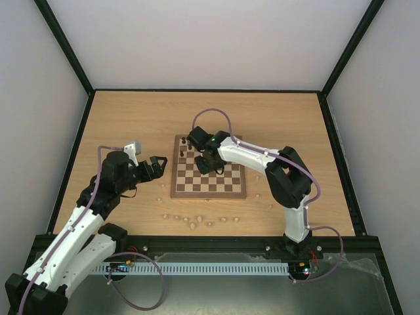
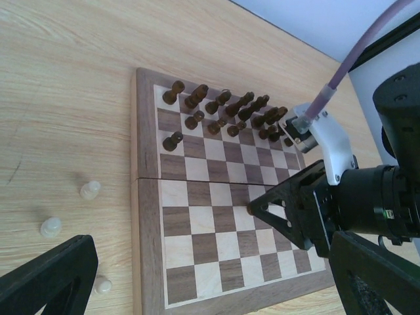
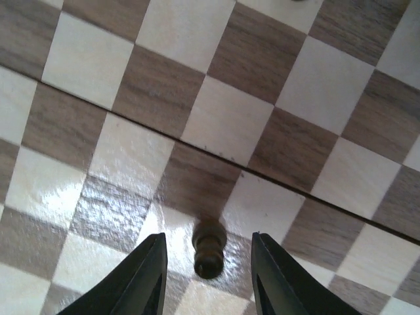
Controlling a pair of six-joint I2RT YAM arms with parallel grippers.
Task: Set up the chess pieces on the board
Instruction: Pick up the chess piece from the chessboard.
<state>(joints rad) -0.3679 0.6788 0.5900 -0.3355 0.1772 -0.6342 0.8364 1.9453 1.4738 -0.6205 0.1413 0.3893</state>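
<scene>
Over the middle of the board (image 1: pixel 174 191) your right jaws hang low, and each view tells a different part. The right wrist gives what nothing else does: a single dark brown pawn (image 3: pixel 209 248) stands between the two black fingers (image 3: pixel 146 282). There's daylight on both sides of it, so the jaws are apart and nothing is gripped. The pawn sits just on the near side of the fold line crossing the chequered squares.

From above, the right arm (image 1: pixel 249 156) lies across that very spot and hides the pawn entirely. The left wrist fills in the far end: two rows of dark brown men (image 2: pixel 195 96) stand lined up there, and one dark pawn (image 2: pixel 172 141) stands alone a row forward. That view also catches the right arm's black head reaching in from the side, covering the squares beneath it.

Your left jaws are spread wide and hold nothing, their tips at the two lower corners of their own view. They sit off the board's left edge over the table (image 1: pixel 131 125). Cream pieces (image 1: pixel 191 225) lie scattered on the table along the board's near edge.

The board shows dark and cream chequers inside a mid-brown border, with glare on the squares under the right wrist.
</scene>
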